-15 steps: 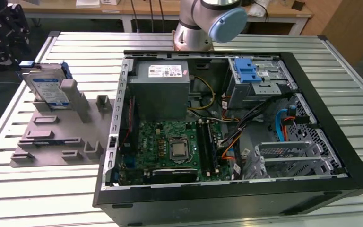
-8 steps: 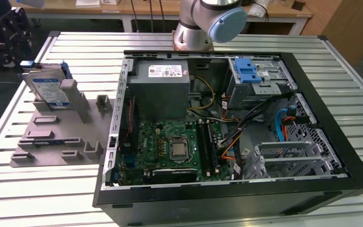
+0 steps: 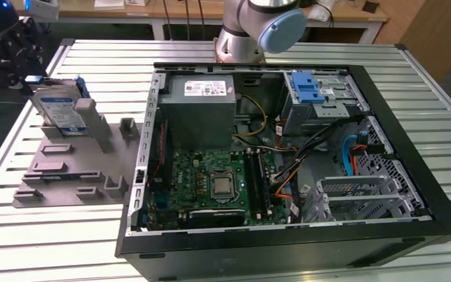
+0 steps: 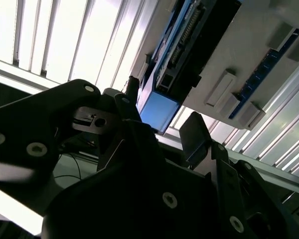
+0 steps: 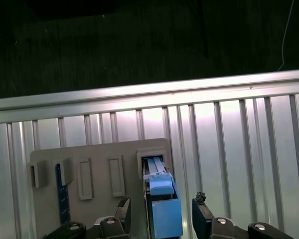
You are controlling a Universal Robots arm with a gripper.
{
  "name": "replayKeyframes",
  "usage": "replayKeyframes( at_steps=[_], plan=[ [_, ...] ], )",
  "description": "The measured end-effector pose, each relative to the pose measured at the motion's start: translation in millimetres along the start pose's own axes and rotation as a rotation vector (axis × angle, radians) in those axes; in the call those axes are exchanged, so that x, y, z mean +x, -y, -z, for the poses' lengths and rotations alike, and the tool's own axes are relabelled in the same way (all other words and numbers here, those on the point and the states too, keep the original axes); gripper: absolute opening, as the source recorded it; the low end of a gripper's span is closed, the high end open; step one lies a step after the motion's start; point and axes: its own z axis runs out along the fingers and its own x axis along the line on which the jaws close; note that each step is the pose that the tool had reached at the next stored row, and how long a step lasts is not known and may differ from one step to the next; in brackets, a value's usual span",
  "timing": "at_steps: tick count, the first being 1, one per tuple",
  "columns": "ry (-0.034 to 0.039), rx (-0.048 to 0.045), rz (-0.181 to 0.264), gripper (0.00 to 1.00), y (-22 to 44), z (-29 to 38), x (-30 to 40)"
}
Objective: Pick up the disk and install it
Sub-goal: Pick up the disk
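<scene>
**Disk** (image 3: 58, 109): stands upright on edge in a slot at the far corner of the grey holder plate (image 3: 69, 173). The plate lies along the tabletop's edge on the exterior view's left. The exterior view shows the disk's labelled face. The first wrist view shows it edge-on, with its blue bracket uppermost.

**Gripper** (image 5: 162, 211): part open, holding nothing. Its fingers (image 5: 202, 215) straddle the blue bracket, with a gap showing on each side. The second wrist view adds the gripper's black body and the disk's connector edge.

**Computer case** (image 3: 288, 153): open, filling the tabletop's middle. Inside are the motherboard (image 3: 218, 182), a grey power-supply box (image 3: 200, 111) and a blue latch strip (image 3: 307, 88).

**Tabletop** (image 3: 53, 247): ribbed aluminium slats. The arm's base (image 3: 241, 41) stands at its far edge.

**Room**: wooden benches (image 3: 131, 9) stand behind the table.
</scene>
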Motion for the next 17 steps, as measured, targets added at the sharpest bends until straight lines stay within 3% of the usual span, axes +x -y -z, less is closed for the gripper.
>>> replayKeyframes(
  at_steps=[3, 4, 8, 11, 12, 17],
  plan=[
    [0.0001, 0.0001, 0.0, 0.59, -0.6, -4.8, -0.6],
    [0.0, 0.0, 0.0, 0.52, -0.8, -6.1, -0.8],
    [0.0, 0.0001, 0.0, 0.52, -1.6, -10.2, -1.1],
    [-0.0002, -0.0003, 0.0, 0.51, -1.7, -10.8, -1.1],
    [-0.0001, -0.0003, 0.0, 0.44, -1.7, -10.9, -1.1],
    [0.0, 0.0, 0.0, 0.44, -1.7, -11.1, -1.1]
  ],
)
